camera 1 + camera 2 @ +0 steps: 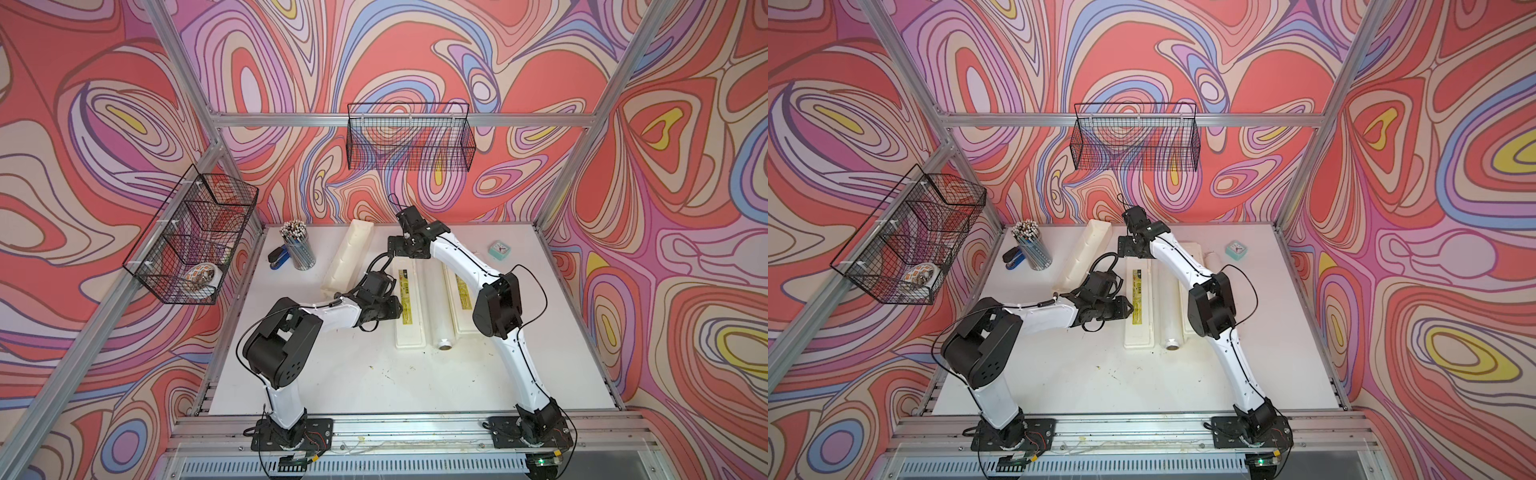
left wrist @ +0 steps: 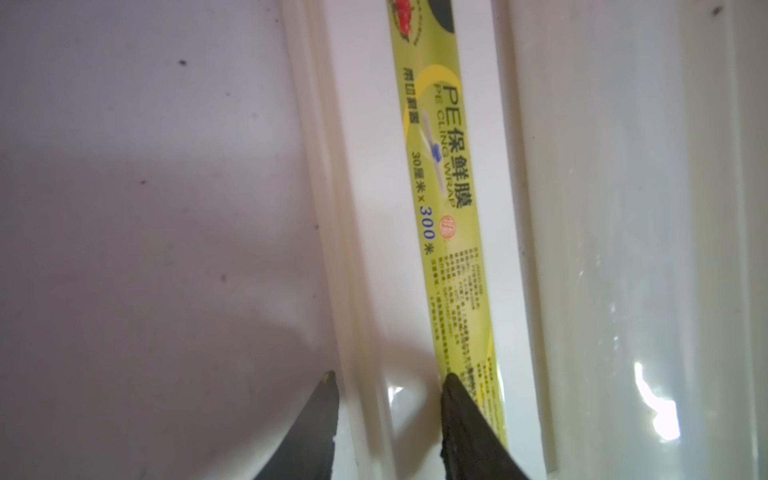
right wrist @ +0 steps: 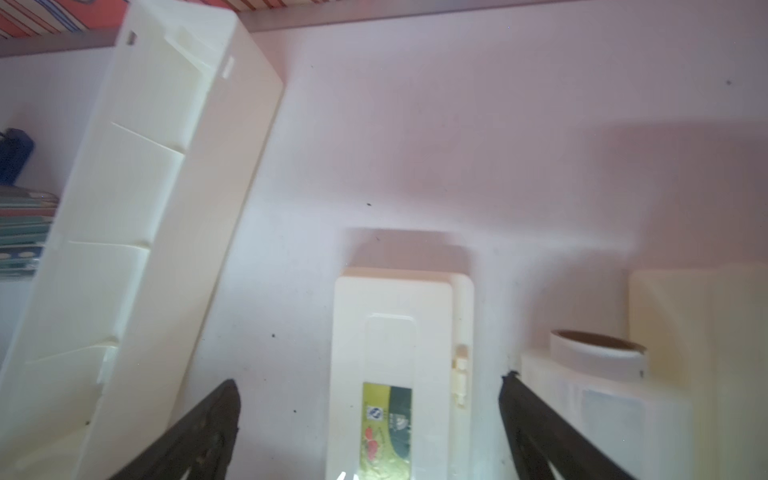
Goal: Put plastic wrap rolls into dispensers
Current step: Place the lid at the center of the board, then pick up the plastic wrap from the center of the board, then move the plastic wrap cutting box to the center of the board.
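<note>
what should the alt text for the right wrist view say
Looking down between wide-open dark jaws at the end of a closed cream dispenser with a yellow-green label on a white table. A plastic wrap roll with a brown tube end lies to one side; a ribbed cream box slants away on the other.
</note>
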`<action>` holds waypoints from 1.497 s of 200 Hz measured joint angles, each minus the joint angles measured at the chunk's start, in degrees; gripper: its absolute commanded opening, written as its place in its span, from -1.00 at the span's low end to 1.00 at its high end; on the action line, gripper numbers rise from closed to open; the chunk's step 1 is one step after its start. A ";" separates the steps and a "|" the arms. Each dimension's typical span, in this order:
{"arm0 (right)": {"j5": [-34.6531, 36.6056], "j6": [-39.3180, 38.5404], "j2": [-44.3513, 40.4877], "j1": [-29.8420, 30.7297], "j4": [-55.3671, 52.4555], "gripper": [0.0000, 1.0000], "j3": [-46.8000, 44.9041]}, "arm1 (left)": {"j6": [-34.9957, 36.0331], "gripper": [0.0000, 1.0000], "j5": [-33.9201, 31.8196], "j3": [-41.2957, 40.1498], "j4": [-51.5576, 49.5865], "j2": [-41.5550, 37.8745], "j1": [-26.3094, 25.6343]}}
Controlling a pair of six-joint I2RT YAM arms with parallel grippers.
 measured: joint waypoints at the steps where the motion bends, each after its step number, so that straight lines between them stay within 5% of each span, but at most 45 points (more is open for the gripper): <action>1: 0.11 0.00 -0.09 0.00 -0.09 0.97 -0.20 | 0.28 -0.04 -0.09 0.20 -0.59 -0.22 0.00; 67: 6.10 1.75 -7.21 -0.13 -2.75 0.95 -12.96 | 14.25 0.08 -5.31 18.84 -16.06 -6.01 1.66; 133: 9.94 3.72 -8.68 0.96 -5.75 0.96 -16.02 | 24.46 0.07 -11.96 30.34 -25.79 4.63 19.82; 232: 10.49 7.50 -9.31 1.70 -5.88 0.93 -24.46 | 27.98 0.08 -16.04 33.75 -30.77 12.09 24.50; 299: 9.16 8.50 -9.25 1.68 -3.50 0.63 -26.60 | 29.97 0.09 -18.93 37.11 -32.30 15.04 25.53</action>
